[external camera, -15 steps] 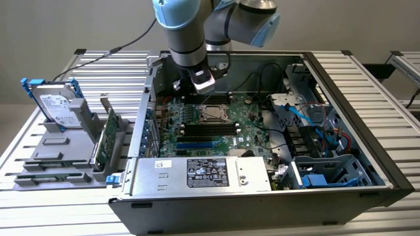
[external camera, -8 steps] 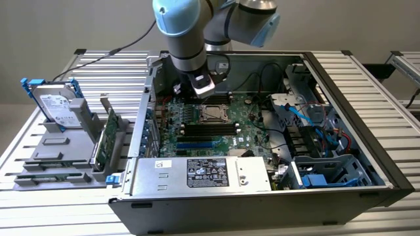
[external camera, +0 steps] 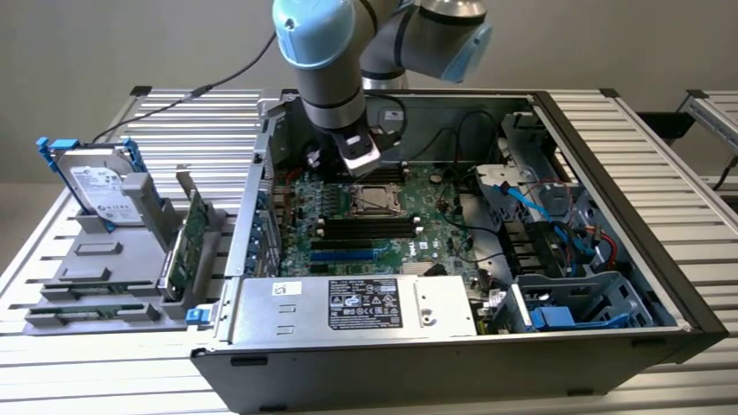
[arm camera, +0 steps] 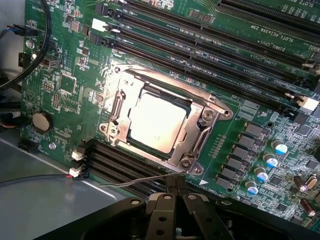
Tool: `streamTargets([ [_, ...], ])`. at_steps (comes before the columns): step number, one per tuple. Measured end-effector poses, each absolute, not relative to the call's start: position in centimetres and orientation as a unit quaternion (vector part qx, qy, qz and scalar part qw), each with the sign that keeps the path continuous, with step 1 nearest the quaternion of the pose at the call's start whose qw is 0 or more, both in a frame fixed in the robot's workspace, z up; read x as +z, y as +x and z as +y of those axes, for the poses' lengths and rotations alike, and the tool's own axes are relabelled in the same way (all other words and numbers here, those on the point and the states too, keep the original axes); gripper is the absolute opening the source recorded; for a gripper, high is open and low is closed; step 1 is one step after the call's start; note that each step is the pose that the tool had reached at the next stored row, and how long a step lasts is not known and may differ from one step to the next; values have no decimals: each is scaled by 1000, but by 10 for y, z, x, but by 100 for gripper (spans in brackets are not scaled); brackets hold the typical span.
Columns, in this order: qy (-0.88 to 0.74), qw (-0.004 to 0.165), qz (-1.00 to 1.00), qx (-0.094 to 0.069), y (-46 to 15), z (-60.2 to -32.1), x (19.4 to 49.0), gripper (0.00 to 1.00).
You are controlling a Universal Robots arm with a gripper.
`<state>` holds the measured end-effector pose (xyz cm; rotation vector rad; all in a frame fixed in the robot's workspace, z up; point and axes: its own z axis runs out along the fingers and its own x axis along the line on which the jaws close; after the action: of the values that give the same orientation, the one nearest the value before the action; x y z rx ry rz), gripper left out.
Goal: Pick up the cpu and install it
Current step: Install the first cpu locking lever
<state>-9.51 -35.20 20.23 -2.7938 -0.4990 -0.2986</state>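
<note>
The robot arm (external camera: pixel 334 78) is reaching down into the open computer case (external camera: pixel 438 372), which is standing on the slatted metal table (external camera: pixel 680 130). The gripper (external camera: pixel 359 162) is hanging just above the motherboard (external camera: pixel 300 251), toward the board's far edge as the exterior view is showing it. Its two fingers are pressing together, and nothing is sitting between them.

The cpu (arm camera: pixel 157 122) is lying flat inside the socket frame (arm camera: pixel 204 119) on the motherboard, with its shiny silver top facing up. The metal frame is surrounding it on all sides. The gripper is not touching the cpu; it is hovering just beside the socket, near the black memory slots (arm camera: pixel 120 165) at one side of the frame. A thin wire lever (arm camera: pixel 132 181) is sticking out along that same side. More long slots (arm camera: pixel 200 35) are running along the opposite side of the socket.

At the near edge of the case, a big silver box with a black sticker (external camera: pixel 358 304) is sitting. Outside the case, at the exterior view's left, a hard drive with a blue bracket (external camera: pixel 98 186) is standing upright in a grey holder (external camera: pixel 104 259) on the table.
</note>
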Motion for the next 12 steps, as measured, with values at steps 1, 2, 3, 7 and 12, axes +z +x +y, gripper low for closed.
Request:
streamTargets([
  [1, -969, 143, -173, -104, -95, -352, 202, 11],
  [2, -969, 143, -173, -104, -94, -352, 202, 11],
  [3, -969, 143, -173, -104, -93, -352, 201, 11],
  [7, -969, 143, -173, -103, -91, -352, 200, 11],
  [12, -969, 143, -173, -104, -87, -351, 199, 11],
])
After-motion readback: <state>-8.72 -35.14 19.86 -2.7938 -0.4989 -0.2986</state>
